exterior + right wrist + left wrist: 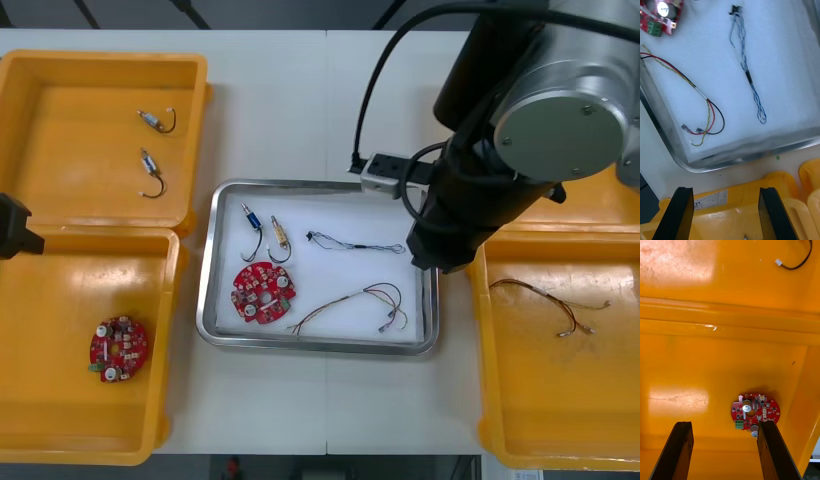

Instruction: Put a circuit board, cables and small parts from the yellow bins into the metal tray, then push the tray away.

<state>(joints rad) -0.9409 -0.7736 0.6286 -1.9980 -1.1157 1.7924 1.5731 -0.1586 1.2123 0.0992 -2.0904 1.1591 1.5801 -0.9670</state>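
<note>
Two spread claws: right claw [725, 191] beside the loaded metal tray [205, 290], left claw [724, 424] over a yellow bin [60, 400]; picking seemed due.

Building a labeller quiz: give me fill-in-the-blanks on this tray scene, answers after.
1. The white-lined metal tray holds ___ small metal parts.
2. The round red circuit board outside the tray lies in a yellow plastic bin on the robot's ___ side.
3. The right claw is ___, above a right-side yellow bin.
4. The twisted blue and white cable lies inside the ___.
Missing words: two; left; open; tray.
</note>
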